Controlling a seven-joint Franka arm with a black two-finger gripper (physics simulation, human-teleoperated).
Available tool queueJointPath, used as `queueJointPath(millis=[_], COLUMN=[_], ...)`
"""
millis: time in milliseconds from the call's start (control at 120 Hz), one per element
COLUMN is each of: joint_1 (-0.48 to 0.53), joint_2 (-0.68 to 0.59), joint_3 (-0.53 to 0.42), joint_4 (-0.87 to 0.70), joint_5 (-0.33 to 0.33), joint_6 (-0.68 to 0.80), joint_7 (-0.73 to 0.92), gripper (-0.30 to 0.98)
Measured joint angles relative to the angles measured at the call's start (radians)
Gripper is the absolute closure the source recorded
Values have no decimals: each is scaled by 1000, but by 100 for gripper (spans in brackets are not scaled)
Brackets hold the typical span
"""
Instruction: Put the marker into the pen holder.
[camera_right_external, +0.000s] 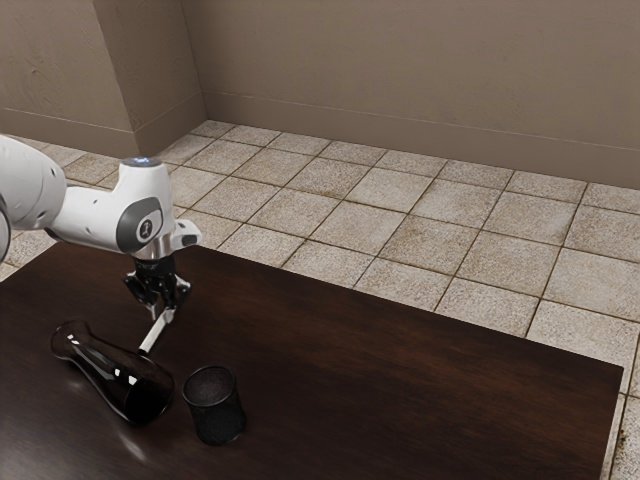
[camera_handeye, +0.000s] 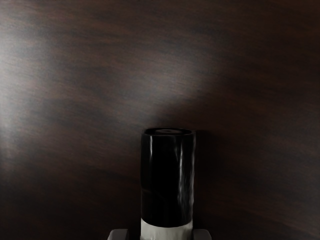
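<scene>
Exterior view: gripper (camera_right_external: 165, 311) downward, low at the marker (camera_right_external: 154, 335).

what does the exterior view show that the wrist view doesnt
The exterior view brings in the upright pen holder, the glass vase lying on its side, the white arm, the tiled floor and the walls.

The wrist view adds a close look at the glossy black end of the marker.

Both share the marker's white part and the dark tabletop.
</scene>
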Motion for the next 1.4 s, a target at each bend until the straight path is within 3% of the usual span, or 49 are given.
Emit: queueJointPath(millis=[158,350,442,575,700,908,1017,1208,1400], joint_1=[0,-1,-7,-47,-102,-216,-172,-163,-162], joint_2=[4,-2,-39,-155,-302,-536,-654,-714,-762], joint_3=[4,6,-1,-74,-145,-234,-268,-346,-362], joint_4=[-1,-2,-1,-16,-135,-354,-450,-507,-567], joint_5=[-1,9,45,133,223,264,269,278,401], joint_6=[12,26,30,40,51,68,71,84,171], joint_7=[14,15,12,-4,-64,-223,-310,-457,-577], gripper=[72,78,79,79,79,79,79,79,79])
